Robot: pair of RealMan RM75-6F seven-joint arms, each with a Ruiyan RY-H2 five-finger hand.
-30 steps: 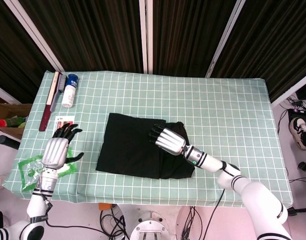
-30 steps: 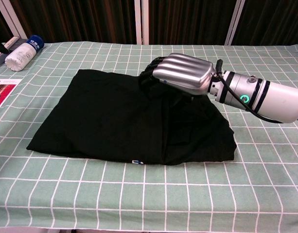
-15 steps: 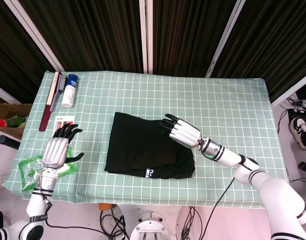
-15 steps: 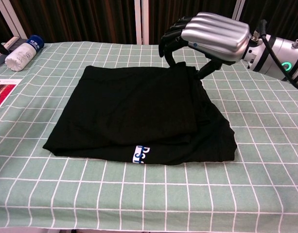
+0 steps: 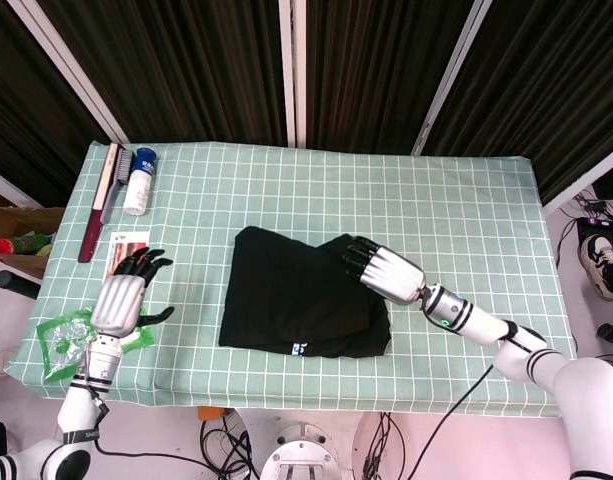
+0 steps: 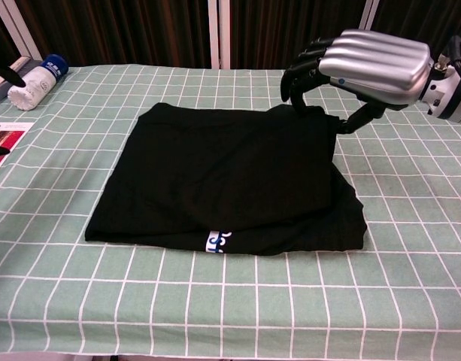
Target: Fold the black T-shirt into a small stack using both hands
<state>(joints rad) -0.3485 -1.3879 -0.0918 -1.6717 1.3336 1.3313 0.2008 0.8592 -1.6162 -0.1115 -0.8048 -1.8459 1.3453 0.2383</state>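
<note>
The black T-shirt lies folded in layers at the middle of the green checked table, with a blue-and-white label showing at its near edge. My right hand is at the shirt's right far corner. In the chest view the right hand hovers above the cloth, fingers curled and thumb down, pinching the upper layer of the T-shirt there. My left hand rests at the table's front left, away from the shirt, fingers apart and holding nothing.
At the far left corner stand a white bottle with a blue cap and a brush, with a dark red strip beside them. A printed card and green plastic wrapping lie by my left hand.
My right hand has pulled the shirt's upper layer to the right, narrowing the stack and uncovering the label. The left hand has barely shifted.
</note>
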